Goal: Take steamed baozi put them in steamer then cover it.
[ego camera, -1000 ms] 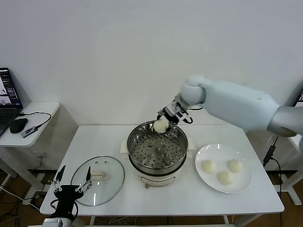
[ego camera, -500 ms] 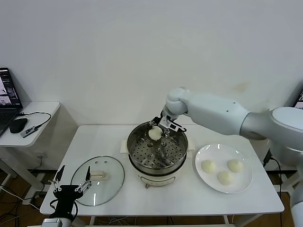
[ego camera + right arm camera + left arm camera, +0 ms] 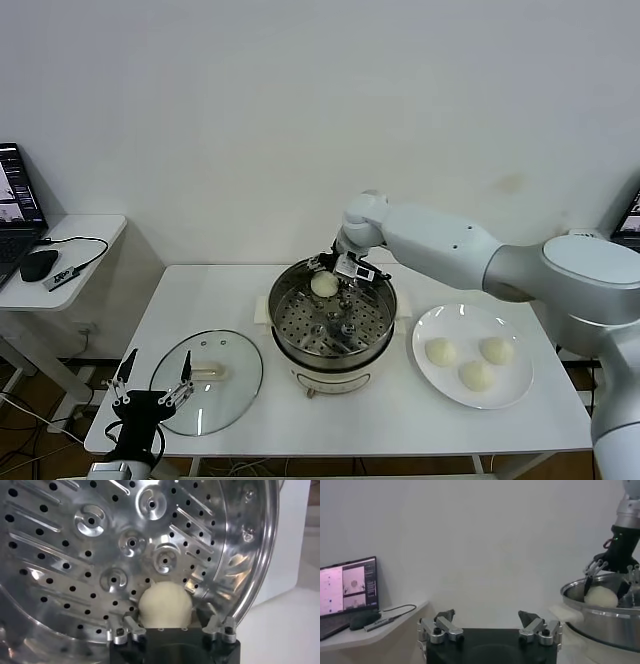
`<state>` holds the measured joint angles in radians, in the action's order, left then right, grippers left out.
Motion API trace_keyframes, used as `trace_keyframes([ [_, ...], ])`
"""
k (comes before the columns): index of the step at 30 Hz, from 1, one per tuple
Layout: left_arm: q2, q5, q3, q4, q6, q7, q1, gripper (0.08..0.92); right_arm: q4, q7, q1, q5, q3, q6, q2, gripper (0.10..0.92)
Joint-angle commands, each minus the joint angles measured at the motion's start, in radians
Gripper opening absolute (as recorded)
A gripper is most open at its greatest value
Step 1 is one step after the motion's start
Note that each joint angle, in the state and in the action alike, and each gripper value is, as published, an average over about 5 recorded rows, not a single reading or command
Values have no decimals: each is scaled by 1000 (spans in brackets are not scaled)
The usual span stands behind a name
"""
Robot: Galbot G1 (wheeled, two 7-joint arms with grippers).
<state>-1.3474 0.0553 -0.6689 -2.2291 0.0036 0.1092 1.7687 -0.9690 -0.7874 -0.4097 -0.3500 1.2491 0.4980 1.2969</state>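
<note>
steamer (image 3: 332, 325) open-topped, tray mostly bare | right gripper (image 3: 334, 277) over baozi (image 3: 324, 284) blocks far rim

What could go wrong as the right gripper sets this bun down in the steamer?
The right gripper has let go of a baozi close to the far rim of the steamer; its fingers may clip the rim on retreat. Released here, the bun could roll on the perforated tray. A firm squeeze might dent it.
</note>
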Motion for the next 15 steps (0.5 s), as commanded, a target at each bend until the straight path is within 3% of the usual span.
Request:
trace_keyframes([
  [1,0,-1,0,-2,0,-1,1,823,-6,0,-26,22,2,26,-7,821],
  [5,4,0,2,-5,2,-1,0,823,-116,-90,-121,202,26,-76,-79,822],
  [9,14,2,6,-4,10,-1,-2,823,-284,-192,-224,398,39,-292,-220,823],
  [15,32,3,20,-6,22,-2,-12,823,-466,-233,-294,503,36,-555,-462,823],
])
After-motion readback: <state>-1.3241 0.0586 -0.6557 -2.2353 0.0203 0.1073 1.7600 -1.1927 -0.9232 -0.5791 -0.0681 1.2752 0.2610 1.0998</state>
